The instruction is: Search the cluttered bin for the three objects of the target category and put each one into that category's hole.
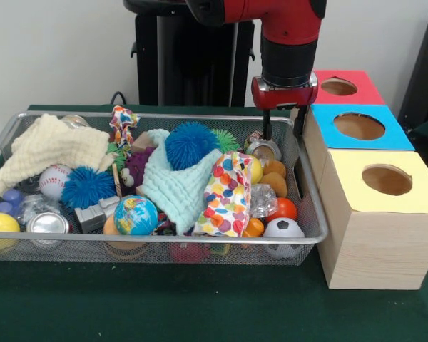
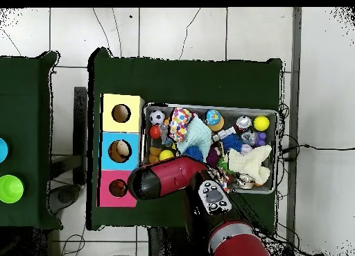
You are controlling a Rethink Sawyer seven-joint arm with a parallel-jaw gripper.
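Observation:
The wire mesh bin (image 1: pixel 28 246) is full of mixed toys and cloths; it also shows in the overhead view (image 2: pixel 276 150). My gripper (image 1: pixel 283 130) hangs open and empty over the bin's far right corner, next to the blue-topped box (image 1: pixel 327 127) and its round hole (image 1: pixel 359 126). An orange-brown rounded thing (image 1: pixel 274 184) lies just below the gripper among the balls; I cannot tell if it is furry. No pale yellow duck shows. In the overhead view the arm (image 2: pixel 166 178) hides the gripper, and the blue box's hole (image 2: pixel 121 150) shows something pale inside.
A red-topped box (image 1: pixel 357 87) and a yellow-topped box (image 1: pixel 386 179) flank the blue one. The bin holds blue spiky puffballs (image 1: pixel 190 144), a mint cloth (image 1: pixel 177 187), a cream cloth (image 1: pixel 53 148), a dotted pouch (image 1: pixel 227 194), a globe ball (image 1: pixel 135 215) and a soccer ball (image 1: pixel 283 229).

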